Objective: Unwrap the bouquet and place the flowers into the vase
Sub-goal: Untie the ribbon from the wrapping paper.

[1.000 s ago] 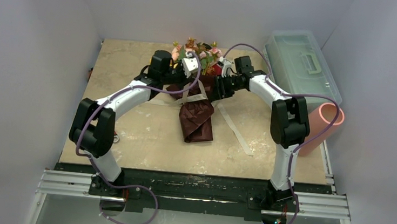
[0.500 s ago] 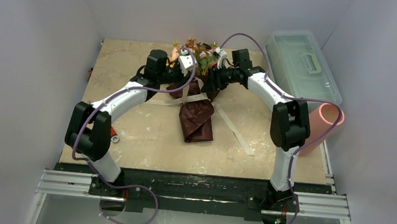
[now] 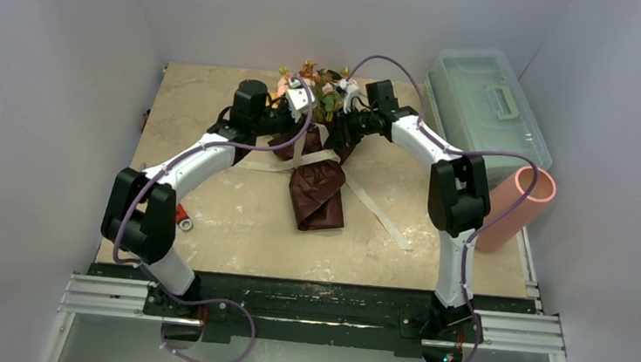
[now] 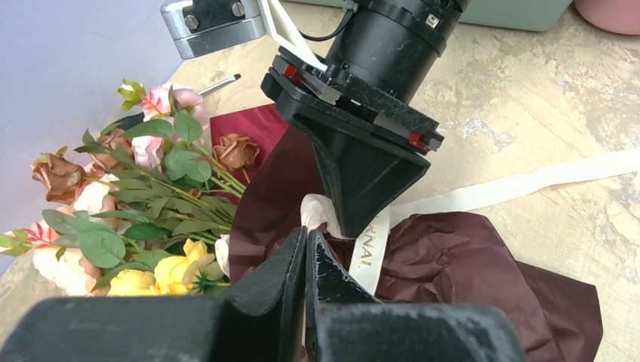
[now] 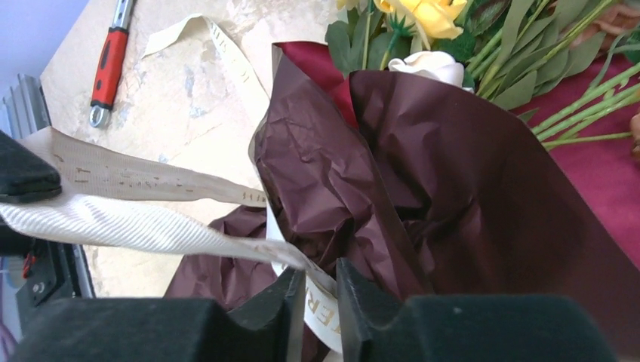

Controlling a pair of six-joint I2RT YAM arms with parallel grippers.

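Observation:
The bouquet's flowers (image 3: 309, 73) lie at the back of the table, with pink, yellow and orange heads (image 4: 136, 196). Their dark red paper (image 3: 318, 194) is crumpled toward the near side. A cream ribbon (image 5: 136, 219) stretches taut between the two grippers. My left gripper (image 4: 306, 235) is shut on one end of it, beside the paper. My right gripper (image 5: 321, 275) has its jaws narrowly apart with the ribbon's wrapped part running between its fingers, against one of them. In the top view the left gripper (image 3: 291, 130) and right gripper (image 3: 341, 133) meet over the bouquet's stems. The pink vase (image 3: 516, 207) stands at the right edge.
A clear greenish box (image 3: 482, 99) with a handle sits at the back right. Loose ribbon tails (image 3: 380, 208) trail across the table toward the left and the near right. A red-handled tool (image 3: 181, 215) lies at the left edge, near the left arm's elbow.
The right arm has reached a little farther back toward the flowers. The right jaws widened, then narrowed around the ribbon. The left gripper stayed shut.

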